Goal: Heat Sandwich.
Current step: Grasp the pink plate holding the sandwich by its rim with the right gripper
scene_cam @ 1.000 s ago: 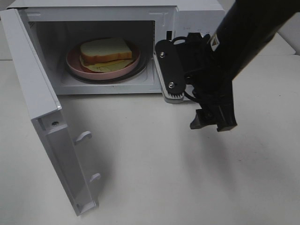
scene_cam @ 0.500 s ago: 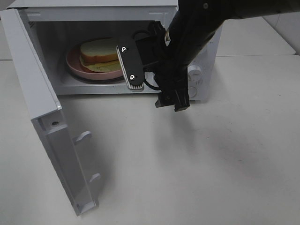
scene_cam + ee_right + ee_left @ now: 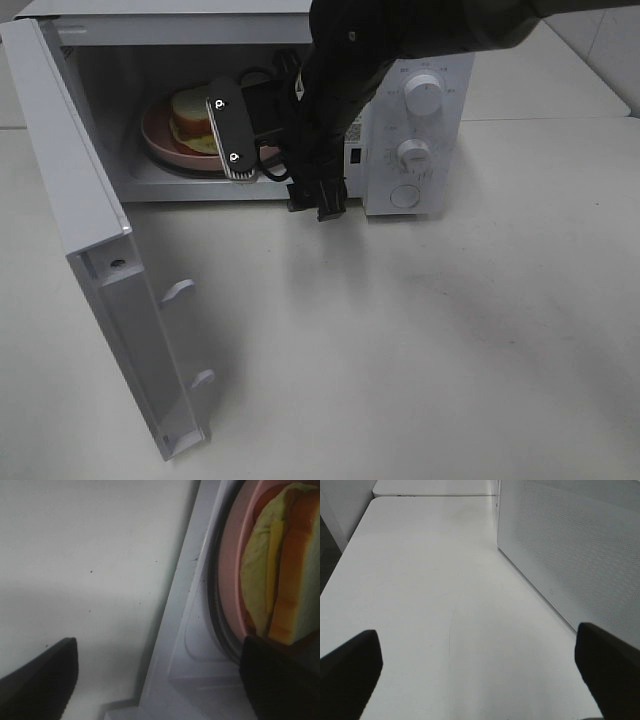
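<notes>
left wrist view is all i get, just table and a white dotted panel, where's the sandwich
Observer: The sandwich sits on a pink plate inside the microwave.
Operator: door shut or open
Observer: The door is swung wide open, on the left of the high view.
Operator: and the right arm
Observer: The right end effector is open at the microwave's mouth, fingers straddling the front sill, holding nothing.
</notes>
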